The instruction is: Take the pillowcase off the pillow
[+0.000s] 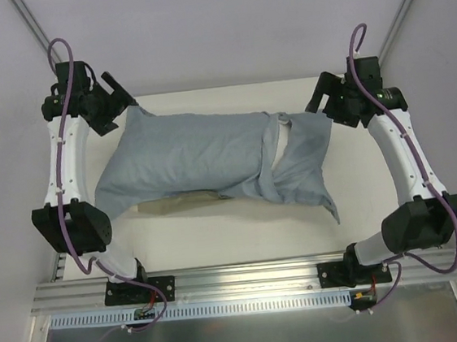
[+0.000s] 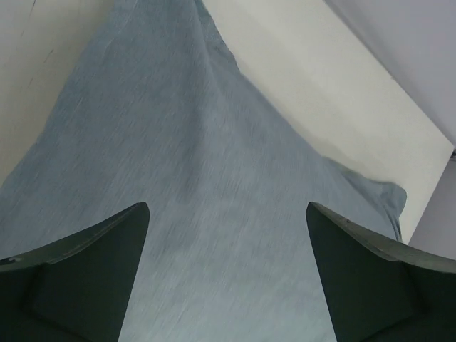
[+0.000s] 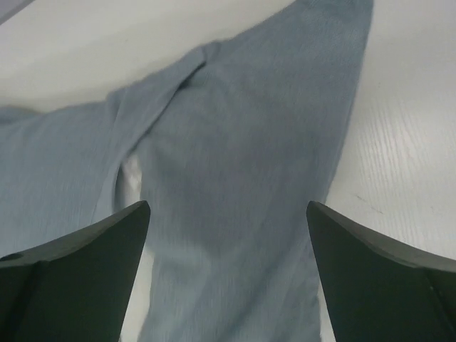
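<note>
Spread wide, the dark left gripper (image 2: 226, 208) and right gripper (image 3: 228, 208) hover over the limp blue-grey fabric pillowcase (image 1: 194, 154) on the white table (image 1: 218, 229); it should bunch easily, so pinch its loose flap.

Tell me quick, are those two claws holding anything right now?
Left gripper: open, holding nothing, over the pillowcase.
Right gripper: open, holding nothing, over the pillowcase too.

No readable text, labels, numbers in any view.
</note>
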